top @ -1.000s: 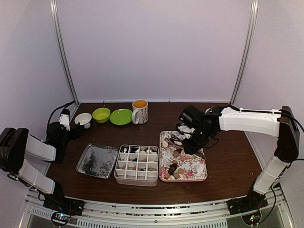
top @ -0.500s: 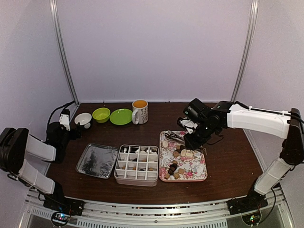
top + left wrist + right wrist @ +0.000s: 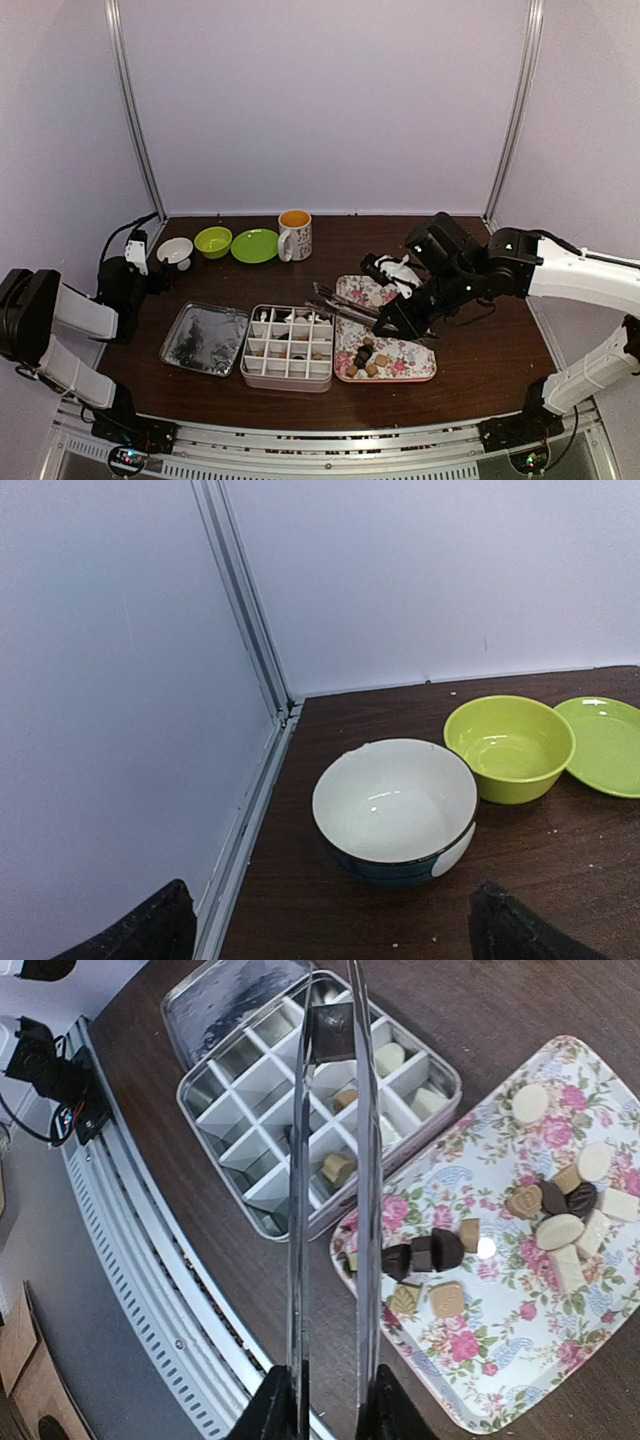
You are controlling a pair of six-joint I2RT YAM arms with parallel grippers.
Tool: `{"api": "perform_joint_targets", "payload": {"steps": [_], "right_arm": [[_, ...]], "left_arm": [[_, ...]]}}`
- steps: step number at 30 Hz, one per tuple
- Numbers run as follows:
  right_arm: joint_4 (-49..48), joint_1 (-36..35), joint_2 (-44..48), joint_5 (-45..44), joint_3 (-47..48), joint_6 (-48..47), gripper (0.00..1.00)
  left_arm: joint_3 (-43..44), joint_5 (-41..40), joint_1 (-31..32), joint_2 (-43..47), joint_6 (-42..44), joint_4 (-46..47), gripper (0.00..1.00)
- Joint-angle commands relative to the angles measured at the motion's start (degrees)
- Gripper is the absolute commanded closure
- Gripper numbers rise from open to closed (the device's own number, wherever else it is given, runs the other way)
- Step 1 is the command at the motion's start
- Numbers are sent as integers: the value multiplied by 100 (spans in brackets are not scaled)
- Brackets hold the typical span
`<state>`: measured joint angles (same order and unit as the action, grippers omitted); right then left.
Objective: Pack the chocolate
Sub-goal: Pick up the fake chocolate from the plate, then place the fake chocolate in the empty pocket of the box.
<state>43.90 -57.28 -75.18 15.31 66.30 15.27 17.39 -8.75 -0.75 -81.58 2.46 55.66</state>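
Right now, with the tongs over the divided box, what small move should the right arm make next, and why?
Probably lower the tongs toward an empty cell of the divided box: the right claw grips them, a dark chocolate piece is pinched at their tips above the box, and several cells are bare.

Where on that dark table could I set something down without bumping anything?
Bare wood lies right of the pink floral rectangular tray, and in the strip between the flat green plate and the silver metal lid. The front is crowded: lid, white divided box and tray sit side by side, with the right gripper holding thin metal tongs above the box.
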Motion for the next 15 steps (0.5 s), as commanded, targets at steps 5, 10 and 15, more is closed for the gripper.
{"api": "perform_joint_targets", "payload": {"steps": [5,10,15], "right_arm": [[-713,-936,-591,19,192,364,75],[-1277,-1141,-1010,83,170,677,76],[-1475,-1367,-1385,154,375,763,76]], "left_arm": [[125,-4,-39,-5,-35,300,2],[125,-9,-32,-7,-31,301,2],[125,-5,-33,-7,-37,305,2]]}}
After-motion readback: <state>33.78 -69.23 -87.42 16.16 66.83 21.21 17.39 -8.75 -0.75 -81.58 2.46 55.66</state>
